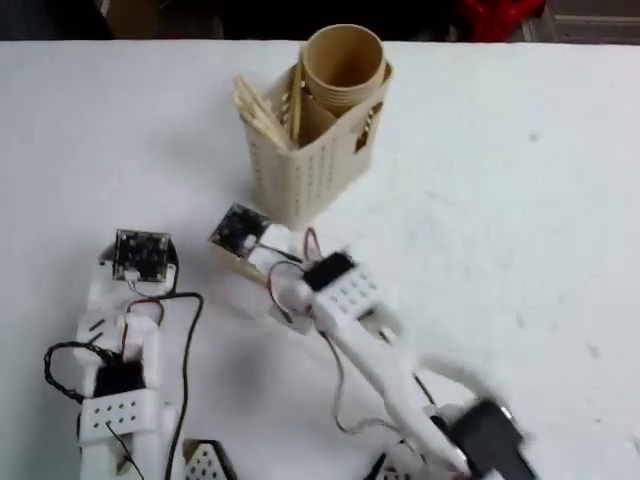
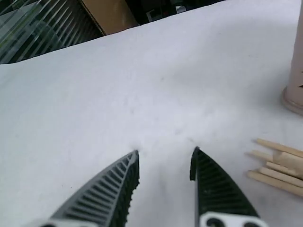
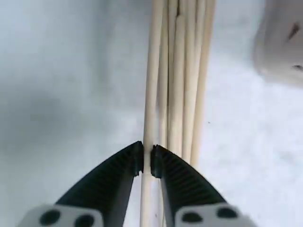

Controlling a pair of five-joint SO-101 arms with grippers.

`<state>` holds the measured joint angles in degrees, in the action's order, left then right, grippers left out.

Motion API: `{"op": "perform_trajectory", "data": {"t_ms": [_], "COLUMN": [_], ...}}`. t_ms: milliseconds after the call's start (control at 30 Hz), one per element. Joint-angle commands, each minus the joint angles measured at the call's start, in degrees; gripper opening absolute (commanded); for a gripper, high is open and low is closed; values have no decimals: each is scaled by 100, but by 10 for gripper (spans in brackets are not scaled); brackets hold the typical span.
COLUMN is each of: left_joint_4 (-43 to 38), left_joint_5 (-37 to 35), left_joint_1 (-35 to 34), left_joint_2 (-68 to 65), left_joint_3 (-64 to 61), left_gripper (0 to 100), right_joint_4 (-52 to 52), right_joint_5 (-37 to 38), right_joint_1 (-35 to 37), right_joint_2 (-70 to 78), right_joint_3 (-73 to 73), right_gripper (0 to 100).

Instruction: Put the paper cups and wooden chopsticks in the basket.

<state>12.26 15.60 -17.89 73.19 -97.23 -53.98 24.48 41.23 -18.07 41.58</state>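
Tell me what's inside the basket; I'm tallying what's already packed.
Stacked paper cups and a bunch of wooden chopsticks stand in the basket. Its walls hide their lower parts and anything at the bottom.

This reads as a robotics lab or hobby workshop bench, not a living space. A plain white table (image 1: pixel 520 200) carries the basket (image 1: pixel 305 165). In front of the basket stand the left arm (image 1: pixel 125 340) and the right arm (image 1: pixel 370 330), both built from white plastic parts with perforated housings. Loose red and black wires (image 1: pixel 188 345) run over them, and a bare camera board (image 1: pixel 140 252) sits on top. Behind the basket, past the table's far edge, sits a red object (image 1: pixel 495 15). Off to the basket's side, beyond that edge, are a brown cardboard box (image 2: pixel 111 14) and a dark slatted panel (image 2: pixel 42 28).
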Motion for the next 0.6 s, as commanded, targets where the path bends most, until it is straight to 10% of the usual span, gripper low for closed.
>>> {"op": "perform_trajectory", "data": {"t_ms": [0,267,567], "left_joint_4": [18,18,18], "left_joint_5": [-35,-35,-35], "left_joint_1": [48,48,48], "left_joint_2": [110,110,110], "left_joint_3": [0,0,0], "left_gripper": [191,191,191], "right_joint_4": [-48,-13,-382], "right_joint_5": [18,-431,-563], "right_joint_1": [-101,-901,-1358], "right_joint_2": [-1622,-3407,-1209], "right_joint_3": [255,-325,-3710], "right_gripper": [18,17,17]}}
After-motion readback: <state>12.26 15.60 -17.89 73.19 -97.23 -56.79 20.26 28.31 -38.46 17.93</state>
